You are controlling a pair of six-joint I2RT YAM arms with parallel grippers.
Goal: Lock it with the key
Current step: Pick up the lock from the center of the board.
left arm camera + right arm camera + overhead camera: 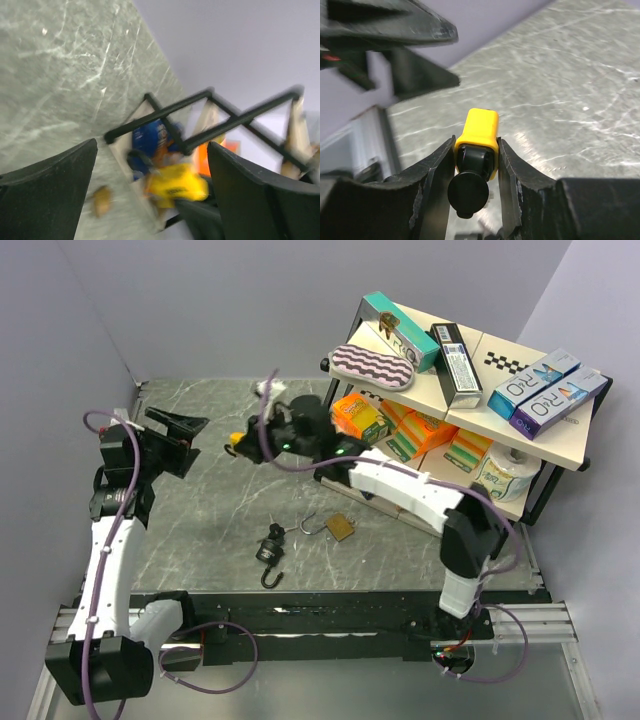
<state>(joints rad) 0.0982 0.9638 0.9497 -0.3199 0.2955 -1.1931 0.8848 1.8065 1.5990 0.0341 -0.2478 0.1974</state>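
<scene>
Yellow padlock: black shackle, open, clenched between the right jaws and sticking out past their tips. It is carried in the air, off the tabletop (200, 510).

Padlock (341, 529): brass, lying flat on the tabletop, below the right jaws and back toward the arm bases, well apart from them. Its long axis runs roughly left-right, with the shackle (313, 523) toward the left arm's side, seemingly swung open, and the body toward the right. Keyhole face not discernible.

Left jaws: released, spread wide, empty. They are just beside the right jaws on the left, tips facing the yellow padlock, not touching it.

Reach: brass padlock is nearer the right arm (400, 485), on the near side of its forearm; left arm (110, 540) is farther.

Judgement: yellow padlock can stay in the air; free left jaws are likely needed to come to it there.

Hooked black item (270, 546): near the brass padlock, left of it, apart.

Shelf (425, 385): holds boxes, beyond the right arm.
</scene>
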